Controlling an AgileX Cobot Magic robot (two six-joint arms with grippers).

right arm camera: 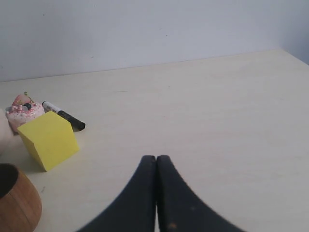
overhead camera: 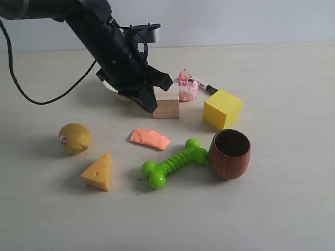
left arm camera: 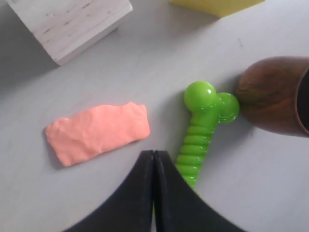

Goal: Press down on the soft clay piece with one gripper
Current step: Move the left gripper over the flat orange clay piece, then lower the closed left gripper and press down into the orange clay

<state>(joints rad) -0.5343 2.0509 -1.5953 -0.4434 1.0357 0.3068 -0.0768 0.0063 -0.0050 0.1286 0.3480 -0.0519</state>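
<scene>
The soft clay piece (overhead camera: pixel 150 138) (left arm camera: pixel 98 132) is a flat salmon-orange slab lying on the table between the wooden block and the green bone toy. My left gripper (overhead camera: pixel 151 106) (left arm camera: pixel 153 153) hangs in the air above and behind it, jaws shut with nothing between them. In the left wrist view its tips sit just off the clay's edge, beside the bone. My right gripper (right arm camera: pixel 156 158) is shut too, empty, over bare table; the exterior view does not show it.
Close to the clay lie a green bone toy (overhead camera: pixel 175 163) (left arm camera: pixel 203 121), a wooden cup (overhead camera: pixel 229 154) and a wooden block (overhead camera: pixel 167 104). A yellow cube (overhead camera: pixel 222 109), pink cake (overhead camera: pixel 187 88), marker (overhead camera: pixel 207 87), lemon (overhead camera: pixel 75 137) and cheese wedge (overhead camera: pixel 98 171) stand around.
</scene>
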